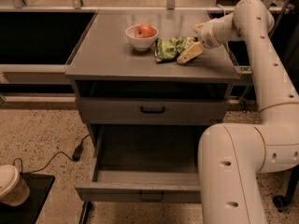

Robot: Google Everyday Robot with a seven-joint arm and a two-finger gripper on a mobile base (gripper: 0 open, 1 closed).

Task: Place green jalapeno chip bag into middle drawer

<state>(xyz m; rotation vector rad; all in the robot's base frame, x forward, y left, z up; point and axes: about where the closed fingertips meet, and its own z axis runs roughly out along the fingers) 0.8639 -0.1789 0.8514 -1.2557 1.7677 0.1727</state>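
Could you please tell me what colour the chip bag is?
The chip bag is shiny green, clearest in the camera view; the gripper is at its right end.

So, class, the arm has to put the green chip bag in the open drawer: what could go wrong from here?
The tool sits at one end of the shiny green foil chip bag; a shallow hold may slip. The white bowl with a red apple stands close beside the bag and could be nudged.
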